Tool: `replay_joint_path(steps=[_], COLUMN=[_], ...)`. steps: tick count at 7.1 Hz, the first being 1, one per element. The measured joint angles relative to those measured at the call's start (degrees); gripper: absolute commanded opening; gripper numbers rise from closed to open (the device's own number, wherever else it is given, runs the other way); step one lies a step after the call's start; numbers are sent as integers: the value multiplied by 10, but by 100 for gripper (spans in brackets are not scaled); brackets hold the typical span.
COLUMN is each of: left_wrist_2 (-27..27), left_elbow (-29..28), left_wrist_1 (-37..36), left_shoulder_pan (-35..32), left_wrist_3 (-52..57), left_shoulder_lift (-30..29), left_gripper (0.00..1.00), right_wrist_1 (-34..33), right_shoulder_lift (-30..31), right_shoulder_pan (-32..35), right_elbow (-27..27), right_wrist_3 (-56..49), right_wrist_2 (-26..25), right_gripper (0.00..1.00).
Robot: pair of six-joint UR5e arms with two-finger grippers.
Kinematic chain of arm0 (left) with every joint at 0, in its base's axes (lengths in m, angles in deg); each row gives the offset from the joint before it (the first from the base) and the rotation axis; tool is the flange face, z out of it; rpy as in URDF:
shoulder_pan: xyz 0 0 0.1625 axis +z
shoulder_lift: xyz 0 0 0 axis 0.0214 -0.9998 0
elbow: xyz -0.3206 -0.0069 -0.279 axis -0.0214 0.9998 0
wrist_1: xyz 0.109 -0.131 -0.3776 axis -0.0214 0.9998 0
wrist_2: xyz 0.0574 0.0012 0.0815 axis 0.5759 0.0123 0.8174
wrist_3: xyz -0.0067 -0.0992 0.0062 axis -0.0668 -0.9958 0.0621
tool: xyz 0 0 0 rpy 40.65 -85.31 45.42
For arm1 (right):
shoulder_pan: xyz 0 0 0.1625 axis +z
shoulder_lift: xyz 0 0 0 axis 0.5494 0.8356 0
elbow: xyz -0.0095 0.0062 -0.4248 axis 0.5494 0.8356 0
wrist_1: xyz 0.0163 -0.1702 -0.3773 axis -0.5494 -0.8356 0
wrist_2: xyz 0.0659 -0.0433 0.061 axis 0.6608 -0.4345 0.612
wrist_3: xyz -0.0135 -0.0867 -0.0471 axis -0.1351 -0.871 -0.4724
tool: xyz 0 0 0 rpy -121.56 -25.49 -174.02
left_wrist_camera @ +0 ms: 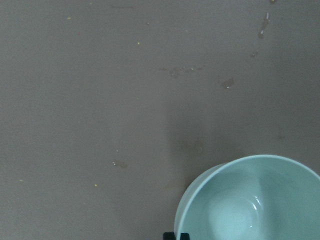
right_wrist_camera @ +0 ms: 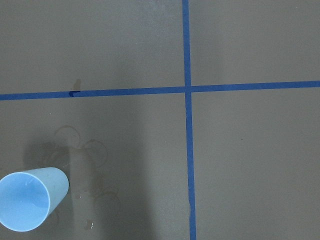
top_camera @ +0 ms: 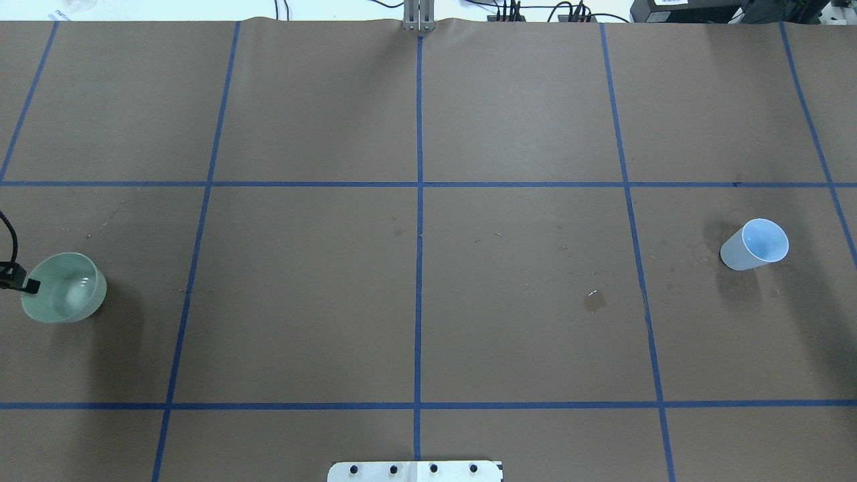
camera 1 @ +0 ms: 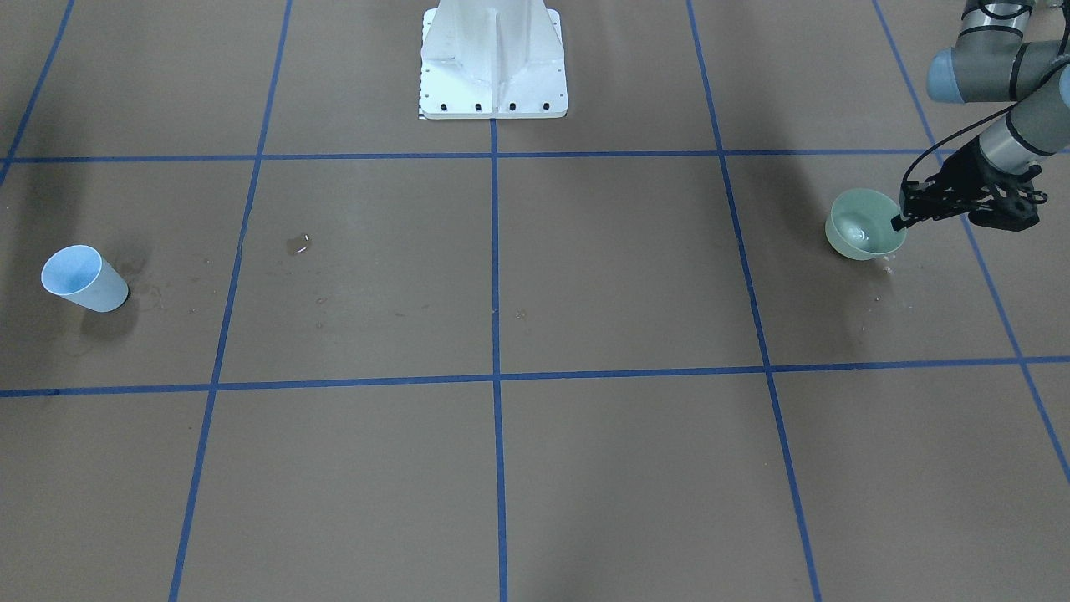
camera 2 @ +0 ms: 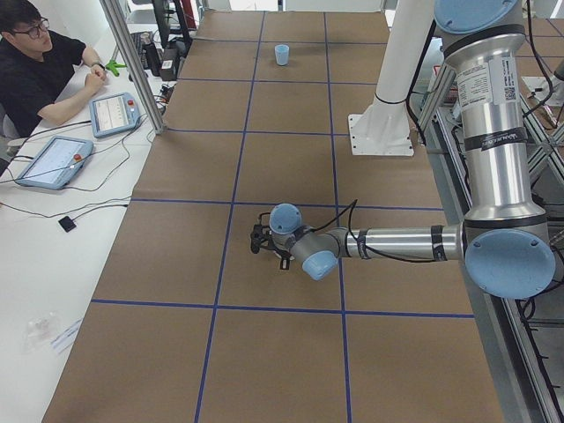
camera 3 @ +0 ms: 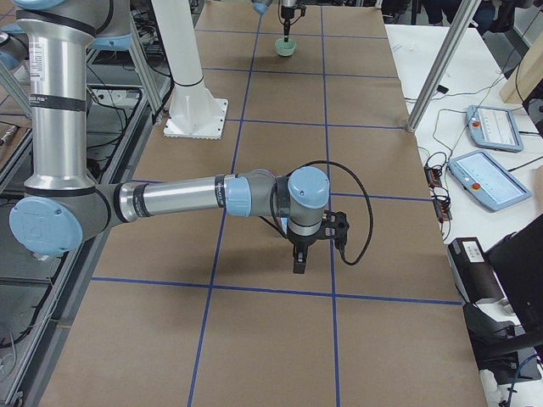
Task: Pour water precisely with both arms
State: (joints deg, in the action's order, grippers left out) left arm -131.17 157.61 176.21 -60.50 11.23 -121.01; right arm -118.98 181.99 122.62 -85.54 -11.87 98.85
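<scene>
Now L gripper (camera 1: 898,222) clamps bowl (camera 1: 843,242) rim; water (camera 1: 856,230) inside.

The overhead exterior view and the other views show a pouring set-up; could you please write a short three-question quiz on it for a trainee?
1. True or false: the blue cup lies on its side.
2. Which one is at the rim of the green bowl? A) the left tool B) the right one C) neither
3. Fill in: the small puddle lies nearer the ____ than the bowl.
Key: 1 false, it stands upright. 2 A. 3 cup.
</scene>
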Motion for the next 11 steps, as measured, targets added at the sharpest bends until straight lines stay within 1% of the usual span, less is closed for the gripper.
replay_joint_path(steps=[1,2,3,4,5,6,7,8,9,10,11], left_wrist_2=[-27,-39,-41,-40,-21,32,96,146,184,209,221], left_elbow=[30,75,118,140,146,136,101,58,15,-20,-48], left_wrist_1=[-42,-123,-219,-292,-334,-361,-382,-391,-386,-365,-337], left_shoulder_pan=[-18,-29,-31,-19,20,79,140,184,214,231,241], left_wrist_3=[-28,-50,-81,-137,-212,-284,-335,-365,-385,-399,-416], left_shoulder_lift=[-27,-68,-126,-200,-273,-342,-408,-457,-489,-507,-515], left_gripper=[0,0,0,0,0,0,0,0,0,0,0], right_wrist_1=[0,0,0,0,0,0,0,0,0,0,0], right_shoulder_lift=[0,0,0,0,0,0,-1,-3,-4,-4,-4], right_shoulder_pan=[0,-1,-1,-1,-1,-1,-1,-1,-1,-1,-1], right_elbow=[0,0,0,0,-1,-1,-1,0,0,1,1], right_wrist_3=[0,0,0,0,0,0,0,0,0,0,0], right_wrist_2=[0,0,0,0,0,0,0,0,0,0,0], right_gripper=[99,99,99,99,99,99,99,99,99,99,99])
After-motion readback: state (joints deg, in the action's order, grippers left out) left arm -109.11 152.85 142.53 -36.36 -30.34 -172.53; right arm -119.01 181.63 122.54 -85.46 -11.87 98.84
